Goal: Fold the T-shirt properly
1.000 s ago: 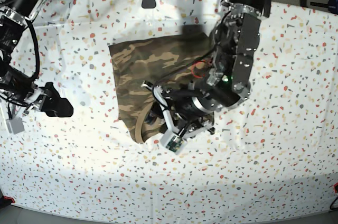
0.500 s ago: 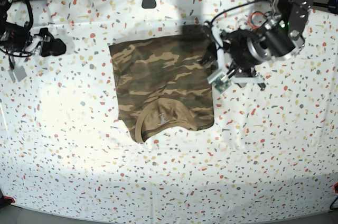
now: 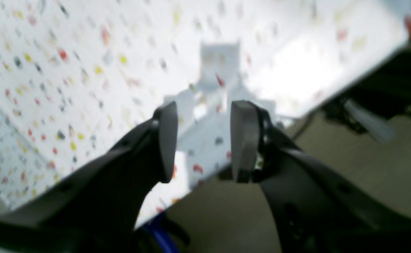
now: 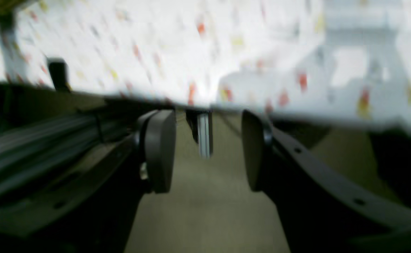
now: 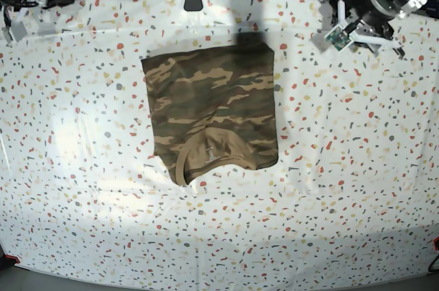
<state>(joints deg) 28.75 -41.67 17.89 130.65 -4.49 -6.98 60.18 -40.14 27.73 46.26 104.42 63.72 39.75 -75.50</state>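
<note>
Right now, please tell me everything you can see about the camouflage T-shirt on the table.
The T-shirt is soft cloth in a brown, tan and olive-green camouflage print. It lies folded into a compact, roughly rectangular bundle, flat on the speckled white table cover, slightly left of the middle of the base view. Its tan inner collar band with a small pale label faces up at the near edge. The edges look fairly even, with a few shallow wrinkles. No gripper touches it; only the cover is under it.
</note>
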